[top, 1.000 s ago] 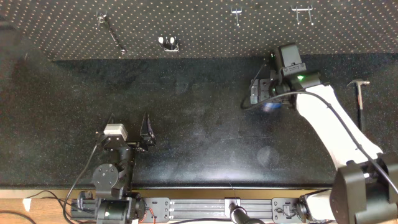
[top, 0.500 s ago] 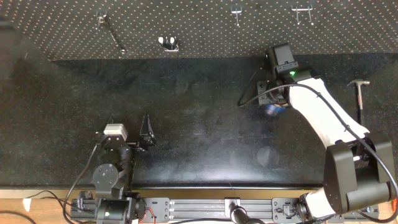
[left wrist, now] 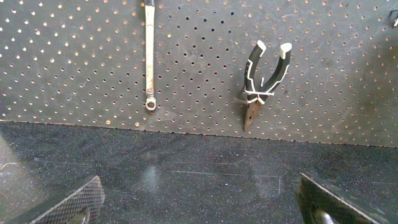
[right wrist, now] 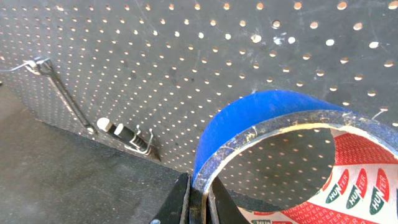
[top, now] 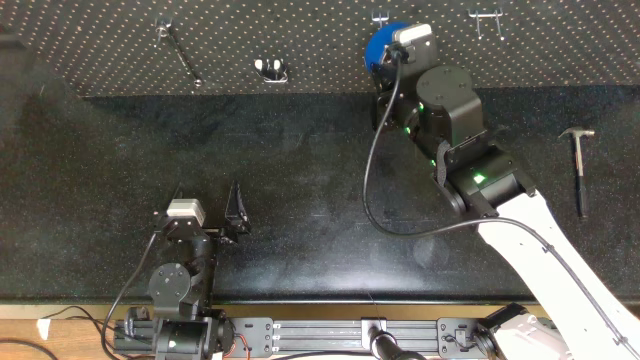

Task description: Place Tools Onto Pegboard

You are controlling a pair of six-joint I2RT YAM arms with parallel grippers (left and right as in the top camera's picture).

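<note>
**Black mat (top: 300, 200): tape roll (right wrist: 261, 124) held up at the pegboard (top: 300, 40)**

Near left, the left gripper (top: 208, 207) is kept spread and empty. A hammer (top: 578, 165) is laid far right. Farthest, the tape roll is clamped by the right gripper (right wrist: 199, 202) before the pegboard.

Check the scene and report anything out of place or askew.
Only the hammer stands out: it lies flat on the table at the right, while the wrench and pliers hang on the pegboard. The blue tape roll is clamped in the right gripper, up by the board.
</note>
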